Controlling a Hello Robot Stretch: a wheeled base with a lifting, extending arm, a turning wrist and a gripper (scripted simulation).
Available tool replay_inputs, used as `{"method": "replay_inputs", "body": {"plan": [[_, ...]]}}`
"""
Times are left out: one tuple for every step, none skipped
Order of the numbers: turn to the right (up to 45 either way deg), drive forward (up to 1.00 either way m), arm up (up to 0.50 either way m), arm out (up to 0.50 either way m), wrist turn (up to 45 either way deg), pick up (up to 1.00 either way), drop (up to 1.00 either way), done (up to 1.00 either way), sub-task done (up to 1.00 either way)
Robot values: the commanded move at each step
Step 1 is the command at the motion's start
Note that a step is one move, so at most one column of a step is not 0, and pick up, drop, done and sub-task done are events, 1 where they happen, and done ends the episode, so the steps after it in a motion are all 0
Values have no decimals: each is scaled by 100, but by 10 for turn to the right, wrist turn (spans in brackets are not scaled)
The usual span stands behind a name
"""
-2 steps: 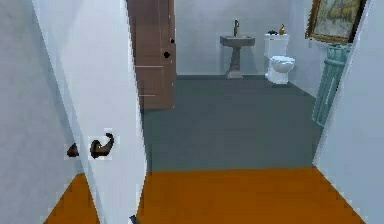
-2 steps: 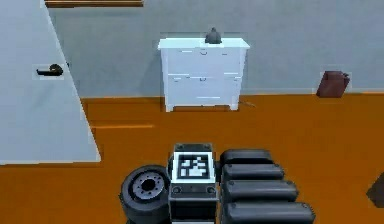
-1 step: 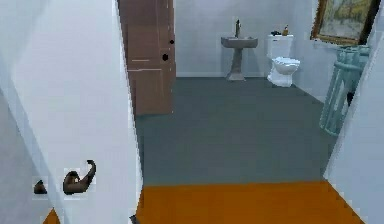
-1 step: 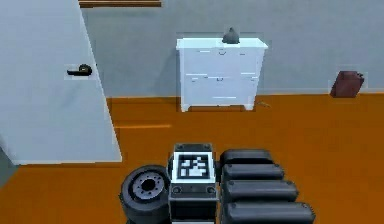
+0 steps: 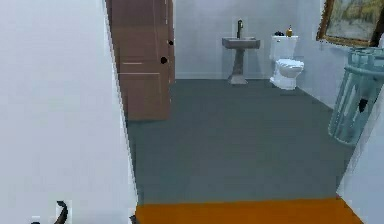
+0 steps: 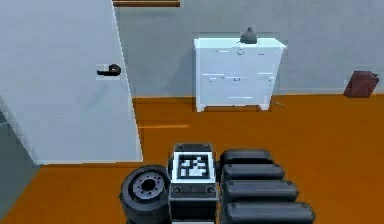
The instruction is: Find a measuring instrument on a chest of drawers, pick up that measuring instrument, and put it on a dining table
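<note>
**Forward view.** Ahead I see a bathroom with a grey floor (image 5: 230, 130). A brown panelled door (image 5: 142, 55) stands open at its left. A pedestal sink (image 5: 240, 55) and a white toilet (image 5: 287, 68) stand by the far wall. A framed painting (image 5: 350, 22) hangs at the right, above a pale green openwork stand (image 5: 358, 95).

**Arm side view.** I see a white door (image 6: 65, 80) with a dark lever handle (image 6: 108, 70), an orange floor (image 6: 300, 130), and a reddish-brown object (image 6: 361, 83) against the wall.

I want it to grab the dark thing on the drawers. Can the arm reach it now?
Probably not yet. Bare orange floor lies between the arm and the drawers with the dark thing on top. Nothing blocks the way, so driving closer should help.
</note>
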Motion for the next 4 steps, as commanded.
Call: {"method": "replay_inputs", "body": {"plan": [[450,0,0,0,0,0,0,0,0],[60,0,0,0,0,0,0,0,0],[0,30,0,0,0,0,0,0,0],[-450,0,0,0,0,0,0,0,0]]}}
